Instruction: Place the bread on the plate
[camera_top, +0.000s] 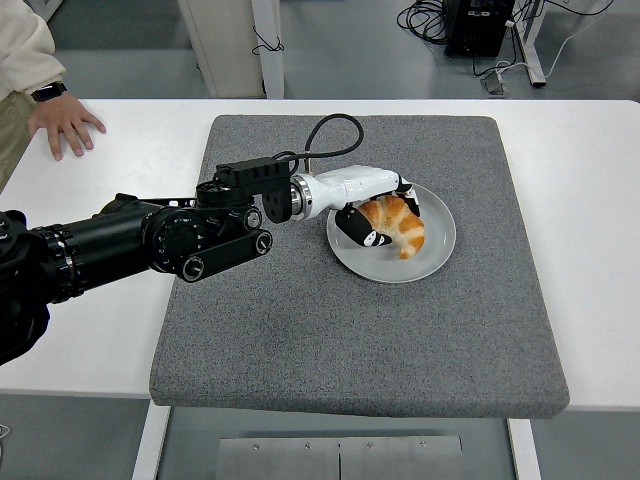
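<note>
- the left hand (375, 210) is curled around the bread (396, 223), fingers pinching it over the plate (435, 252).
- plate sits on the grey mat (350, 330), right of centre.
- a person's hand (65, 120) rests far left on the table (90, 300).

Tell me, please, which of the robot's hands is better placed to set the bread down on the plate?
The left. The left hand already grips the bread directly over the plate, so it probably only needs to lower and let go. No right arm is in view.
</note>
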